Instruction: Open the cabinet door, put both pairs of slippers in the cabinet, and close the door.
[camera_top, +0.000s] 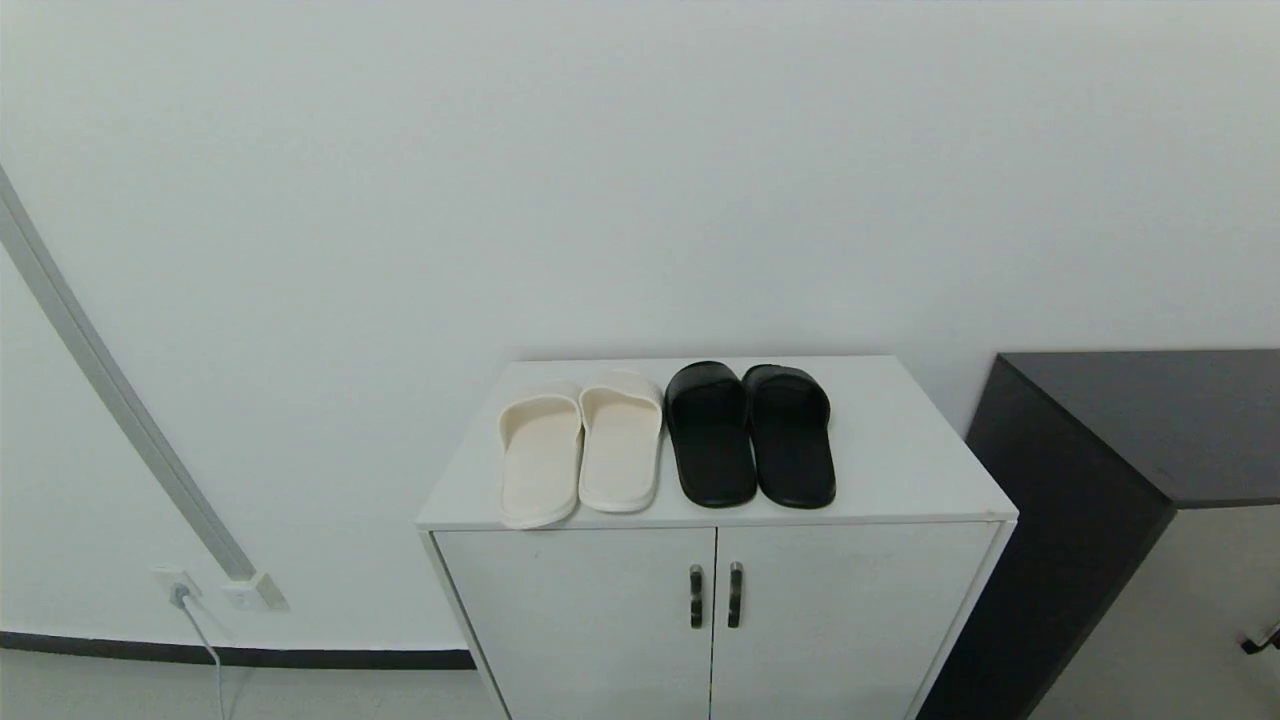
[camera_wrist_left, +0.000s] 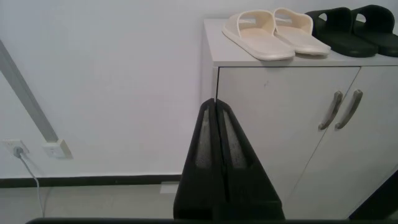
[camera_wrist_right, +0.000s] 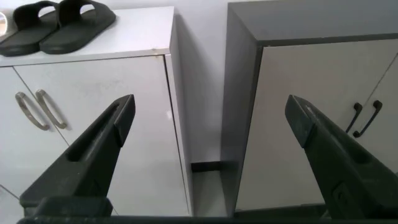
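We judge the task unstarted: both doors of the white cabinet (camera_top: 900, 450) are closed, and its top serves as the counter for the slippers. The cream slippers (camera_top: 600, 450) lie at 9 o'clock of the black slippers (camera_top: 750, 440), the pairs just beside each other with heels toward 6 o'clock. Our left hand (camera_wrist_left: 217, 155) has its fingers pressed together and hangs low off the cabinet's left front corner. Our right hand (camera_wrist_right: 209, 106) is spread wide, facing the gap between the white cabinet and the dark cabinet (camera_top: 1080, 520) at its 3 o'clock. The two door handles (camera_top: 715, 596) stand upright, close together at the centre seam, so a spread hand could catch both bars or slip between them. The outer cream slipper's heel reaches the front edge and seems to hang slightly over it. A jolt from pulling a door might tip it off toward 6 o'clock. The right door would swing toward the dark cabinet, where room is tight. At 9 o'clock the floor is open, apart from a wall socket (camera_top: 180, 585) with a cable low on the wall. The wall closes off 12 o'clock.
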